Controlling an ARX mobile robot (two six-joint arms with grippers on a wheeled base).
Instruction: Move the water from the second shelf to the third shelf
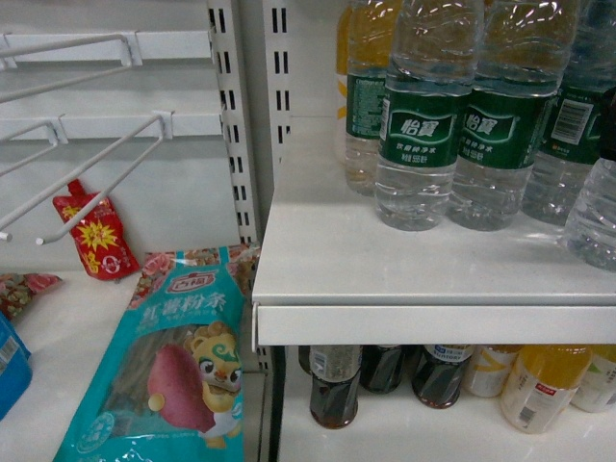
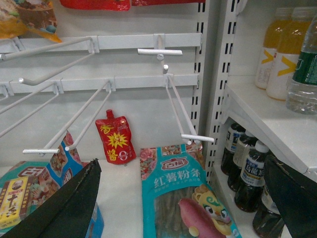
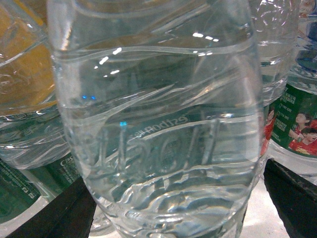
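A clear ribbed bottle of water (image 3: pixel 158 124) fills the right wrist view, standing on the white shelf (image 1: pixel 385 260). My right gripper (image 3: pixel 178 208) is open around its lower body, one black finger on each side, and a thin gap shows at the right finger (image 3: pixel 292 198). More water bottles with green labels (image 1: pixel 423 125) stand in a row on that shelf. In the head view only a dark bit of the right arm (image 1: pixel 608 120) shows at the right edge. My left gripper (image 2: pixel 183 198) hangs open and empty over the lower left shelf.
Dark drink bottles (image 1: pixel 335 385) and orange drink bottles (image 1: pixel 544 385) stand on the shelf below. A teal noodle bag (image 1: pixel 173 375) and a red pouch (image 1: pixel 94 236) lie in the left bay under white wire hooks (image 1: pixel 106 183). A perforated upright (image 1: pixel 231 115) divides the bays.
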